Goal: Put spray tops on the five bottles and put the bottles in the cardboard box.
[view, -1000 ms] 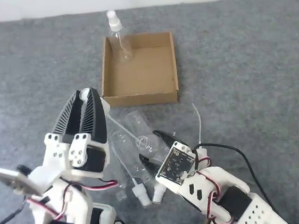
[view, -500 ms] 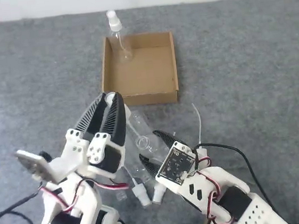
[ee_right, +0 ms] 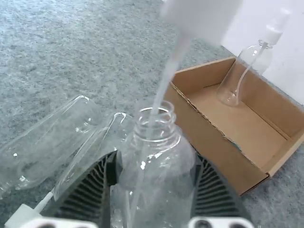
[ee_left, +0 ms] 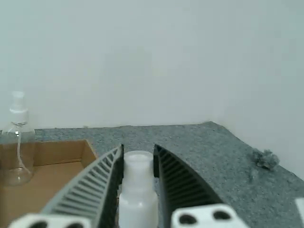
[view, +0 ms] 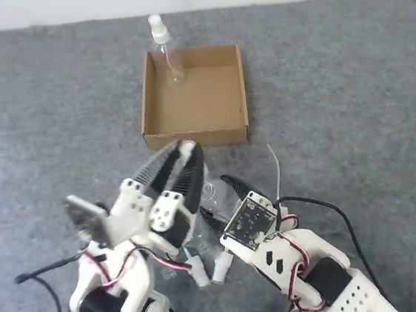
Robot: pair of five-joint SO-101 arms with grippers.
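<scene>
Both sets of jaws are loaded. On my left gripper (ee_left: 137, 152) the ribbed black fingers sit narrow around a white spray top (ee_left: 137, 187), a smooth plastic cylinder held upright between them. On my right gripper (ee_right: 154, 199) the same ribbed fingers are spread wider and clamp a clear bottle (ee_right: 154, 156), round-shouldered and glossy, standing upright with its threaded neck open. The top's thin translucent dip tube (ee_right: 166, 80) hangs down into that neck, so in the high view the left gripper (view: 183, 150) sits just above and beside the right gripper (view: 216, 196).

Beyond them I see the cardboard box (view: 197, 136), shallow, square and matte brown, lying open-side up. One finished bottle (view: 164, 52) with its white sprayer stands in the far corner.

Two bare bottles (ee_right: 42, 137) lie on their sides beside the held one, touching each other. Loose spray tops (view: 196, 270) lie near the arm bases. Everything rests on a grey felt-like surface (view: 348, 74), nubbly and flat.
</scene>
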